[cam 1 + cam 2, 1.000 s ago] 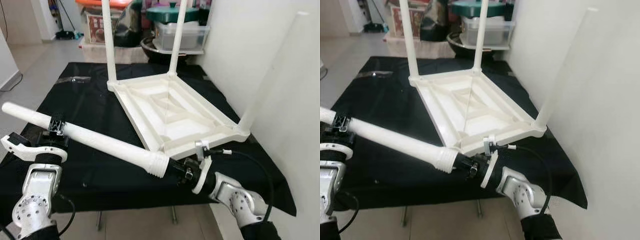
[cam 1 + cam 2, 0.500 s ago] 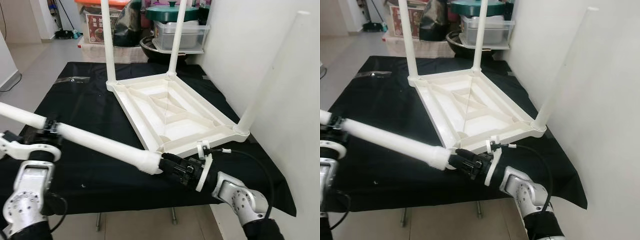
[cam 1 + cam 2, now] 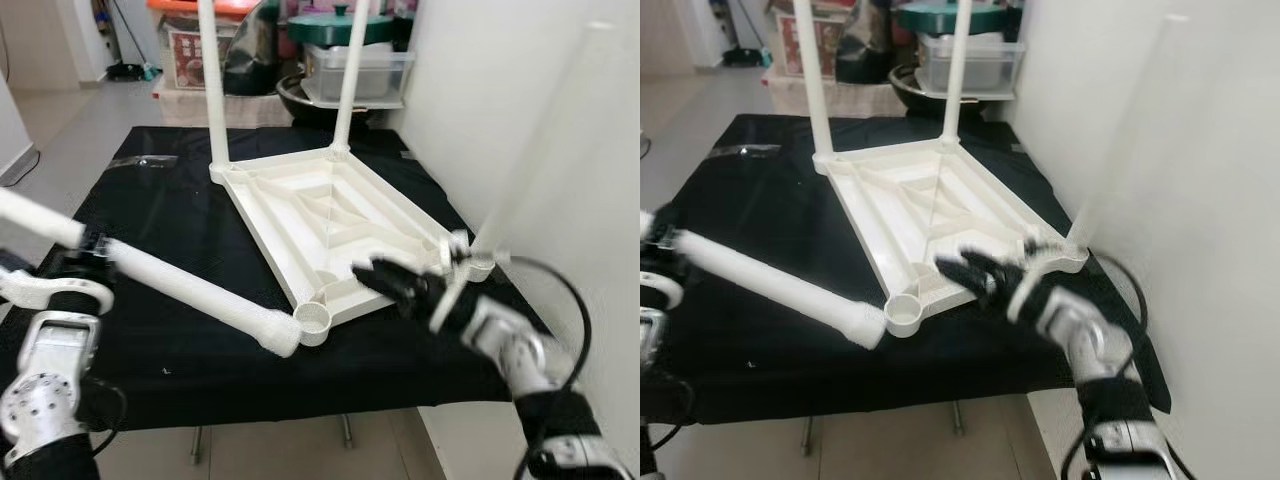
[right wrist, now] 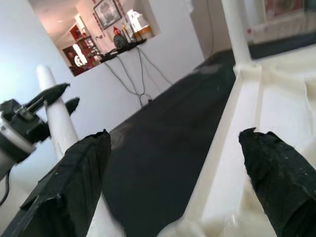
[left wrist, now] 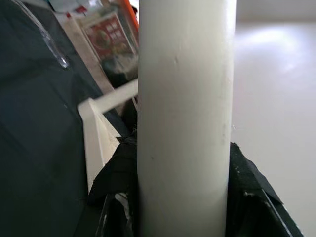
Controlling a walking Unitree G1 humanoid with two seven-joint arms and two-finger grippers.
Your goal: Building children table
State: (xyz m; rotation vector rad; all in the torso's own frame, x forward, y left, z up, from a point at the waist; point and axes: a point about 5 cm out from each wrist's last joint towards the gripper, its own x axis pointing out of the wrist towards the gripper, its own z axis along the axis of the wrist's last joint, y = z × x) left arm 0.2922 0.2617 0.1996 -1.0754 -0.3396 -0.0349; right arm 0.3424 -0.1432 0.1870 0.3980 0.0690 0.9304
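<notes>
So we've got the black-covered surface [image 3: 150, 200] carrying the white tabletop [image 3: 330, 225], flipped underside up, which we reckon is so the leg sockets face up for fitting. Three legs [image 3: 214, 80] already stand in their corners, two at the far end and one by the wall. That leaves one loose leg [image 3: 190, 290], lying at a slant with its wide end right beside the one empty corner socket [image 3: 314, 317], not yet lined up to go in. Our left end effector [image 3: 85, 262] is clamped around that leg's upper part, likely to steer it. Our right end effector [image 3: 395, 285] is blurry, hovering over the near edge of the tabletop, fingers spread wide and holding nothing.
</notes>
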